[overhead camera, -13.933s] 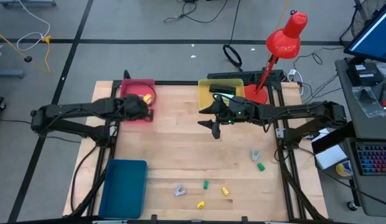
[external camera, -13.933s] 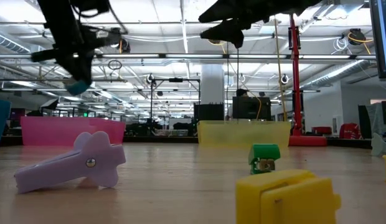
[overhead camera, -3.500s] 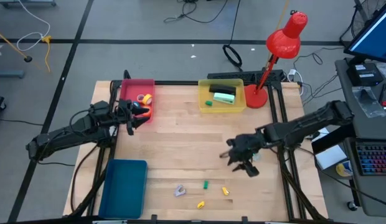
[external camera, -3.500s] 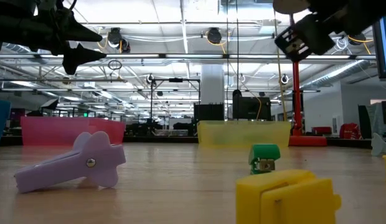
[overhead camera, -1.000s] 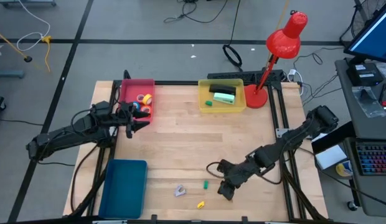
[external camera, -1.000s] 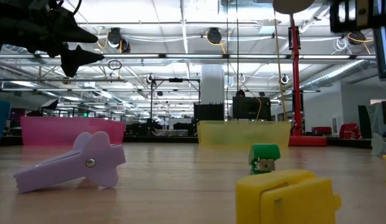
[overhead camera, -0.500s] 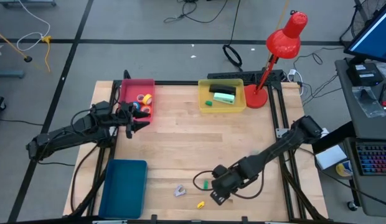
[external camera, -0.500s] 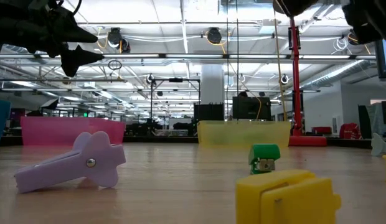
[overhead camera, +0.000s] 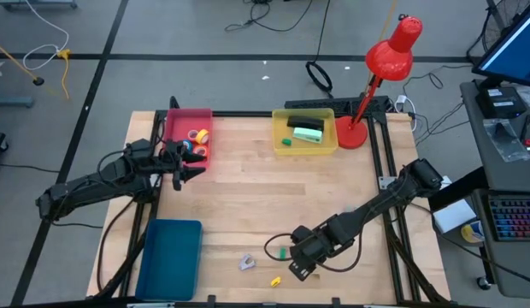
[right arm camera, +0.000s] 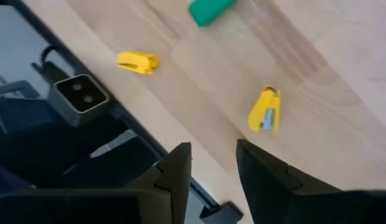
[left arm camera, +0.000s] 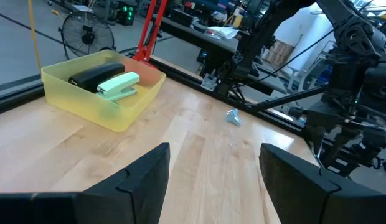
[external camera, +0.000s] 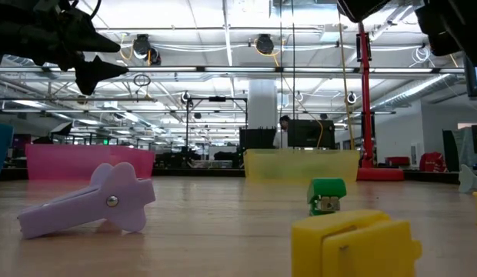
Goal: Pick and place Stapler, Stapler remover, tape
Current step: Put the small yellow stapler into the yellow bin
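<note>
My right gripper (overhead camera: pixel 295 267) hangs partly open over the table's near edge, pointing steeply down. A small yellow stapler-shaped piece (right arm camera: pixel 265 111) lies just beyond its fingertips. A second yellow piece (right arm camera: pixel 137 61) and a green one (right arm camera: pixel 208 9) lie close by. A purple staple remover (overhead camera: pixel 246 262) rests flat on the wood to the left of them. Tape rolls (overhead camera: pixel 197 137) sit in the pink bin (overhead camera: pixel 175 120). A black stapler (left arm camera: pixel 96 73) and a light green stapler (left arm camera: pixel 118 85) lie in the yellow bin (overhead camera: pixel 278 137). My left gripper (overhead camera: pixel 195 168) waits open beside the pink bin.
A blue bin (overhead camera: pixel 169 257) stands at the near left. A red desk lamp (overhead camera: pixel 380 64) stands at the far right corner. A grey staple remover (left arm camera: pixel 233 116) lies on the wood near the right arm. The low camera (right arm camera: pixel 78 93) sits just past the near edge.
My right gripper has gone toward the table's near edge and down, and has tipped to point more steeply at the table near the yellow pieces. For the last half second it has moved only slightly.
</note>
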Robot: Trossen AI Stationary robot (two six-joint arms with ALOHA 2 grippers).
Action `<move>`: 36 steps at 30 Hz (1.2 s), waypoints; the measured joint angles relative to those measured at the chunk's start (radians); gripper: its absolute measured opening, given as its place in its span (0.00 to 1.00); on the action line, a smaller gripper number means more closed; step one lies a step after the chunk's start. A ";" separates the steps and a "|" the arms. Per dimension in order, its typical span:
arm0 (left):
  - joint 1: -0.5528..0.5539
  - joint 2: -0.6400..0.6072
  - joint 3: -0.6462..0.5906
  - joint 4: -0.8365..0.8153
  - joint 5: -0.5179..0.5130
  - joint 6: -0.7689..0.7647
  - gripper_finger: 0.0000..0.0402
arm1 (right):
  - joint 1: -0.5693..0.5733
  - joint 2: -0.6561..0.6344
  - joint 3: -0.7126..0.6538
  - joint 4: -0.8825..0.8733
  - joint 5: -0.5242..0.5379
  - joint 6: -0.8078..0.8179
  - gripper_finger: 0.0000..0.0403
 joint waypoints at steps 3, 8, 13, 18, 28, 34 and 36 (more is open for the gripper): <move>0.000 0.000 0.000 0.000 0.000 0.000 0.62 | -0.001 0.000 0.000 0.022 0.002 -0.007 0.30; 0.000 0.000 0.000 0.000 0.000 0.000 0.62 | -0.001 0.000 0.000 0.022 0.008 -0.014 0.30; 0.000 0.000 0.000 0.000 0.000 0.001 0.62 | 0.003 0.000 0.000 -0.015 0.031 -0.043 0.32; 0.000 0.000 0.000 0.000 0.000 0.001 0.62 | 0.004 0.000 0.000 -0.014 0.031 -0.078 0.40; 0.000 0.000 0.000 0.000 0.000 0.000 0.62 | 0.004 -0.001 -0.095 0.093 0.003 -0.120 0.61; 0.000 0.000 0.000 0.000 0.000 -0.001 0.62 | -0.010 -0.001 -0.161 0.207 -0.060 -0.181 0.66; 0.000 0.000 0.000 0.000 0.000 -0.001 0.62 | -0.014 -0.001 -0.172 0.209 -0.082 -0.184 0.66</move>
